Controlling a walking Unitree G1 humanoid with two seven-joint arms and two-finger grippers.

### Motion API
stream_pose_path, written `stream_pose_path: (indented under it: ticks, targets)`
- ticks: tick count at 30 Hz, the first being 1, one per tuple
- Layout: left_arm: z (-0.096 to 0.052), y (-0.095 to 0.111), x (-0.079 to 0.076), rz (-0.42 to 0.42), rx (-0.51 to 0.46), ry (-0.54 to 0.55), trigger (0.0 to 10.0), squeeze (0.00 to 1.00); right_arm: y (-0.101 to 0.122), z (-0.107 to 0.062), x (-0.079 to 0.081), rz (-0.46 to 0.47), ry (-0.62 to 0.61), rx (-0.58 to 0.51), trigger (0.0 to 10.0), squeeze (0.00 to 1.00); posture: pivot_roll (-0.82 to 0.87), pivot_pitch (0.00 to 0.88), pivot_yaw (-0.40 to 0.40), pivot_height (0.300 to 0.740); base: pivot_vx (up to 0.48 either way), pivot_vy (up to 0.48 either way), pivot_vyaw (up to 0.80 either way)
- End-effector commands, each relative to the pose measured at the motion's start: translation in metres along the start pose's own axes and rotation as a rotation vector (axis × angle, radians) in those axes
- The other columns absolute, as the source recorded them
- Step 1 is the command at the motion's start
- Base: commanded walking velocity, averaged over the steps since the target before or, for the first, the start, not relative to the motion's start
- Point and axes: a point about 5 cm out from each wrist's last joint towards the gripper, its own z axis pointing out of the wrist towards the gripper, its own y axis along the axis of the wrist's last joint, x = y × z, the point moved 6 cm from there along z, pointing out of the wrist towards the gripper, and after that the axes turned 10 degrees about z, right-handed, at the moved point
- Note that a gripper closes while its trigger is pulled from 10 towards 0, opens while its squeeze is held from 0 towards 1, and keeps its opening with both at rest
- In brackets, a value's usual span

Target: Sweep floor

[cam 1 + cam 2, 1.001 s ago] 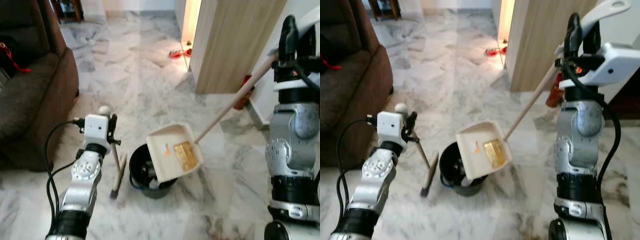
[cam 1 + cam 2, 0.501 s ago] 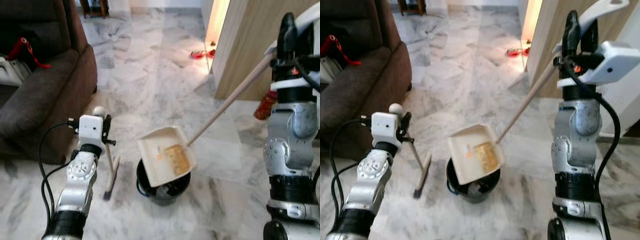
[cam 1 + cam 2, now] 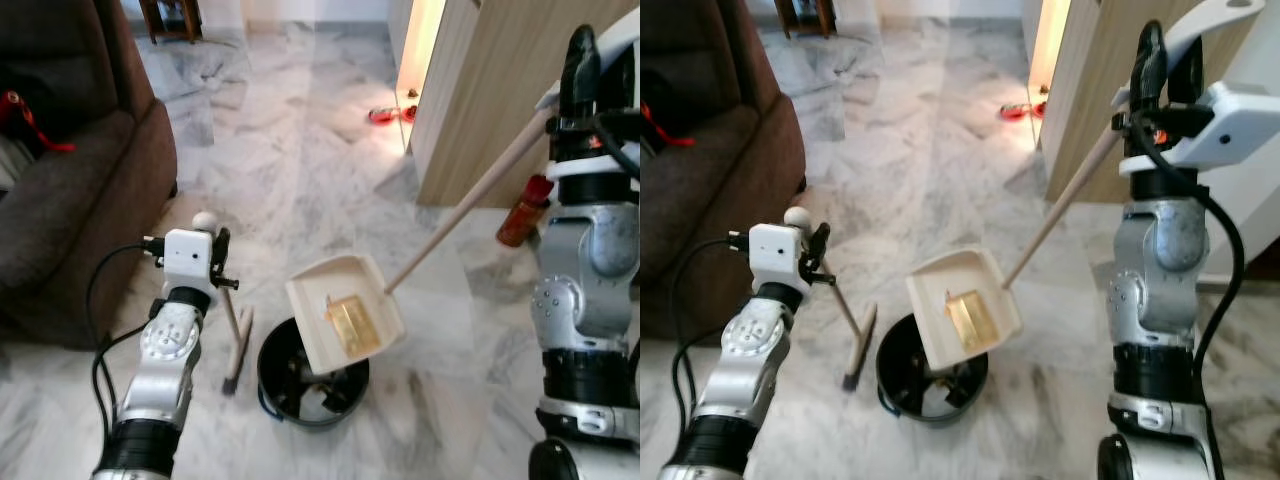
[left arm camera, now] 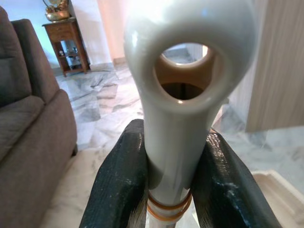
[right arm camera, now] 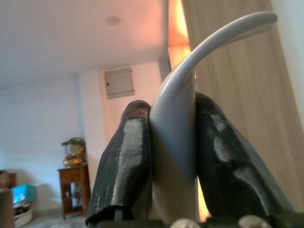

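Note:
My left gripper (image 3: 222,265) is shut on the white looped handle end (image 4: 178,71) of a short broom. The broom's head (image 3: 238,350) rests on the marble floor left of a black bin (image 3: 310,378). My right gripper (image 3: 585,75), raised at the upper right, is shut on the grey curved top (image 5: 190,76) of a long wooden handle (image 3: 465,205). That handle carries a cream dustpan (image 3: 318,335), tilted over the bin's rim. A yellow flat piece (image 3: 350,325) and a small orange scrap lie in the pan. The bin holds dark rubbish.
A brown sofa (image 3: 70,200) stands on the left, close to my left arm. A wooden cabinet side (image 3: 480,90) rises at the right, with an orange-red bottle (image 3: 522,212) at its foot. A red item (image 3: 385,114) lies on the floor further back.
The whole picture swung sideways and back, so the camera moved. The dustpan stays tilted over the bin with the yellow piece in it. Both grips are unchanged.

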Motion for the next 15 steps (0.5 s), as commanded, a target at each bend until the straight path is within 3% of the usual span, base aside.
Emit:
stream_pose_path:
  ticks: [1, 5, 9, 11, 15]
  targets:
    - [0.002, 0.017, 0.009, -0.004, -0.076, 0.024, 10.0, 0.0, 0.022, 0.009, 0.014, -0.001, 0.05, -0.09, 10.0, 0.0, 0.18, 0.097, -0.014, 0.74, 0.0, 0.0, 0.0]
    - [0.001, 0.017, 0.008, -0.004, -0.077, 0.024, 10.0, 0.0, 0.024, 0.01, 0.016, -0.005, 0.052, -0.095, 10.0, 0.0, 0.18, 0.098, -0.014, 0.74, 0.0, 0.0, 0.0]
    - [0.001, 0.018, 0.008, -0.005, -0.078, 0.024, 10.0, 0.0, 0.029, 0.01, 0.028, -0.057, 0.098, -0.116, 10.0, 0.0, 0.18, 0.1, -0.015, 0.74, 0.0, 0.0, 0.0]
    - [0.001, 0.017, 0.008, -0.006, -0.077, 0.024, 10.0, 0.0, 0.031, 0.01, 0.049, -0.128, 0.192, -0.125, 10.0, 0.0, 0.18, 0.102, -0.014, 0.74, 0.0, 0.0, 0.0]
    - [0.001, 0.016, 0.008, -0.009, -0.077, 0.024, 10.0, 0.0, 0.04, 0.009, 0.063, -0.143, 0.237, -0.161, 10.0, 0.0, 0.18, 0.105, -0.015, 0.74, 0.0, 0.0, 0.0]
